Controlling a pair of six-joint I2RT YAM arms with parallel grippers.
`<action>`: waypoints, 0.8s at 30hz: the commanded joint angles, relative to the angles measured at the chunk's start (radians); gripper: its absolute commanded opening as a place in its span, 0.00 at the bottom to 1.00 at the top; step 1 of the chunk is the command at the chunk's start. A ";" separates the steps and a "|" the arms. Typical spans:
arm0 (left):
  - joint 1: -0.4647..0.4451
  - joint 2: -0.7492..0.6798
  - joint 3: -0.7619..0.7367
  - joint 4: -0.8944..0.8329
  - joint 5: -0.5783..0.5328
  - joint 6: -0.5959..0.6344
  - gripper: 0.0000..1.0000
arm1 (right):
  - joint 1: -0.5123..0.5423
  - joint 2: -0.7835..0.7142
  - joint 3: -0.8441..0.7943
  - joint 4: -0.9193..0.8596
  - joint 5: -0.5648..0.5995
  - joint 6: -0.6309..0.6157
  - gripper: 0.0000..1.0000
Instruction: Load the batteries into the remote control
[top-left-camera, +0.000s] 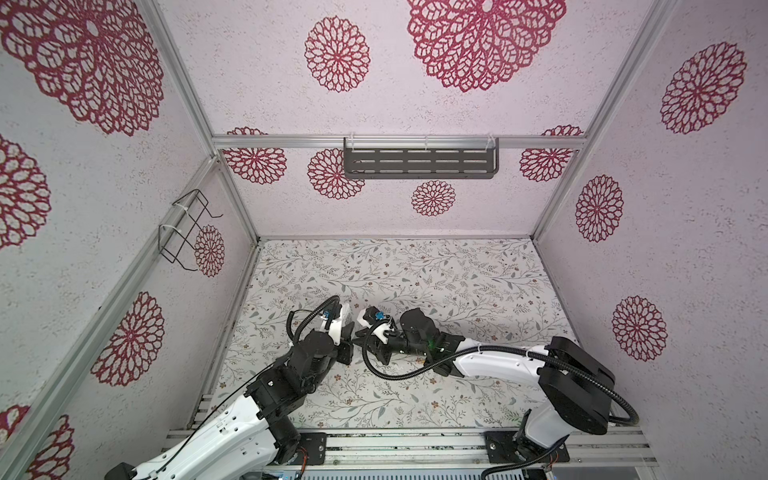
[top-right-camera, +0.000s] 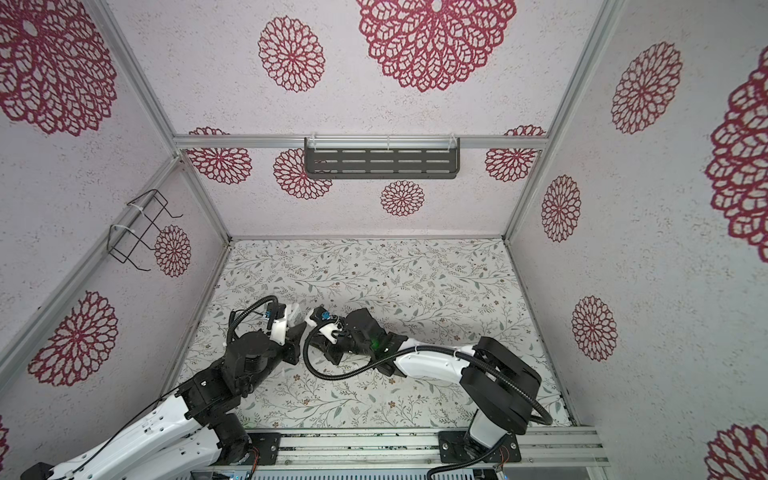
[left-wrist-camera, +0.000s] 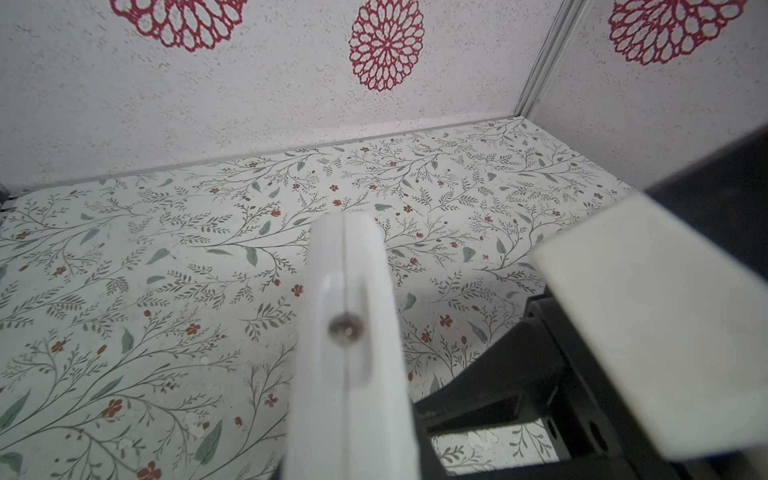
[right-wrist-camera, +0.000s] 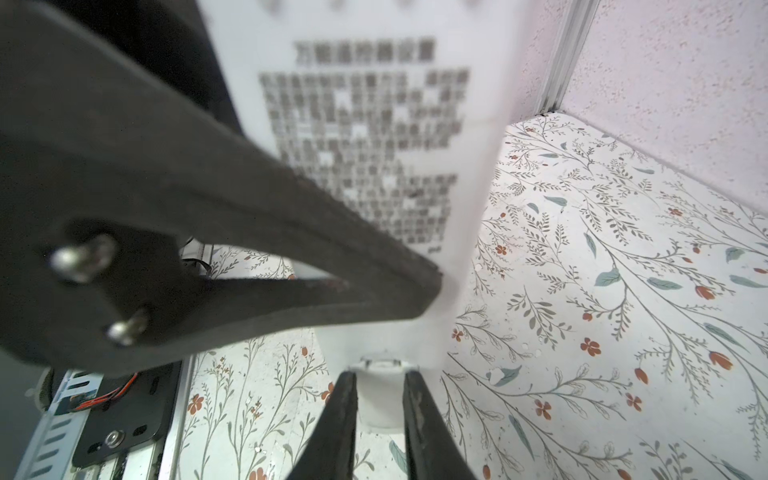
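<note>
Remote (right-wrist-camera: 473, 166) is hanging clenched in left gripper (right-wrist-camera: 426, 286) over table's (top-left-camera: 415, 270) near-left, open surface stretching rearward; right gripper (right-wrist-camera: 379, 376) flanking its end, grip untellable; label (right-wrist-camera: 361, 137) showing only in right wrist view.

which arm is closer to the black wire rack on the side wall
Left. The left arm runs beside that wall, below the wire rack; the right arm reaches in from the opposite side.

- My left hand (right-wrist-camera: 424, 291) and right hand (right-wrist-camera: 379, 376) crowd together left of centre, with the remote control (right-wrist-camera: 374, 124) upright between them. Nothing passes there.
- The worktop (top-left-camera: 457, 282) lies open toward the back and right.
- A shelf (top-left-camera: 419, 164) and a wire rack (top-left-camera: 185, 230) hang on the walls, well clear.
</note>
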 joint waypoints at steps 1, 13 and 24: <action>-0.012 -0.001 0.030 0.035 -0.004 0.013 0.00 | 0.006 -0.056 -0.010 0.045 0.019 -0.010 0.23; -0.012 -0.006 0.028 0.037 0.003 0.013 0.00 | -0.022 -0.089 -0.044 0.095 0.027 0.106 0.42; -0.009 -0.144 -0.032 0.099 0.115 -0.007 0.00 | -0.127 -0.082 -0.020 0.181 -0.135 0.457 0.71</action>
